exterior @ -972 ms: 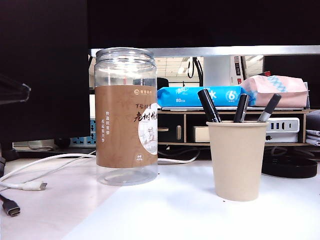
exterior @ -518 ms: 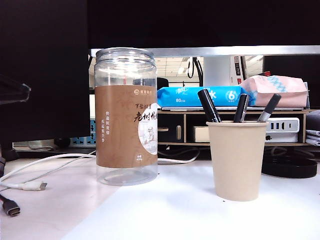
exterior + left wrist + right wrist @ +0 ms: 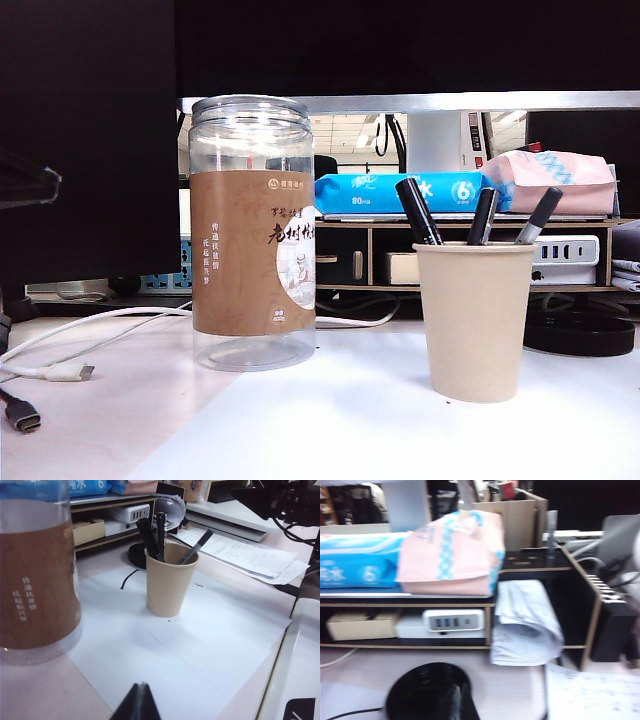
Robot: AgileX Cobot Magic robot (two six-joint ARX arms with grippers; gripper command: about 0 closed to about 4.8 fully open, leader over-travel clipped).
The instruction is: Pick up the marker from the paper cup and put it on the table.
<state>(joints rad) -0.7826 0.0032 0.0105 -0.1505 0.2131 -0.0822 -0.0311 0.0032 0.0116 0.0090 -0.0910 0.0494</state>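
Black markers crowd my paper cup point(image 3: 474, 320) at right on the table point(image 3: 330, 430), so with left gripper point(image 3: 141, 688) and right gripper point(image 3: 457, 692) both pinched shut nearside, I risk tipping it reaching the leftmost marker point(image 3: 417, 211).

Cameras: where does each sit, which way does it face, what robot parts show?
Exterior view: low at table level, facing the paper cup, jar and shelf; left gripper visible at the left edge.
Left wrist view: raised, looking down across the table at cup and jar; shut left gripper at the frame edge.
Right wrist view: faces the shelf; shut right gripper.
All three show the blue tissue pack.
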